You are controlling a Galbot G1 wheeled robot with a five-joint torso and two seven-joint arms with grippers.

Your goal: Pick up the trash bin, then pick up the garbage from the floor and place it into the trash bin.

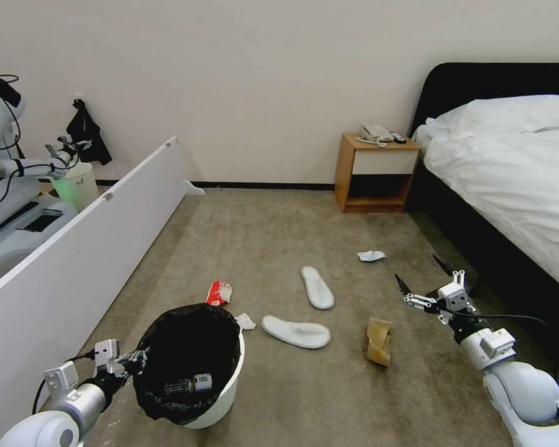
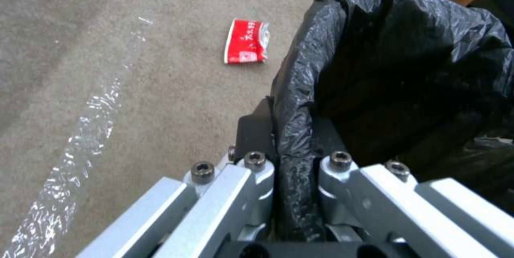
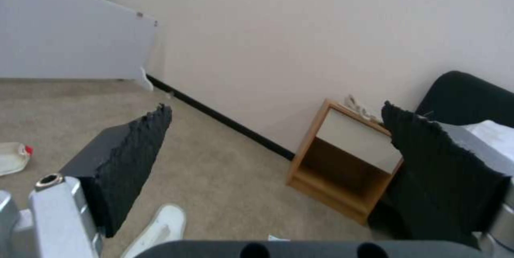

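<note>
On the grey-brown carpet (image 1: 279, 236), the left gripper (image 1: 136, 360) clamps the black-lined round white plastic bin's rim (image 1: 233, 385), a bottle (image 1: 189, 385) already inside; the right gripper (image 1: 425, 282) hangs open over a red wrapper (image 1: 218, 292), white slippers (image 1: 317, 287), tan paper (image 1: 379, 340) and tissues (image 1: 371, 255) not yet binned.

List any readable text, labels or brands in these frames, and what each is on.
None can be read for certain.
Red packet: white print and a white box, too blurred to read.
Bottle in the bin: label too small to read.
Phone on the nightstand: no legible marks.

head high, wrists low, carpet (image 1: 279, 223) shared
</note>
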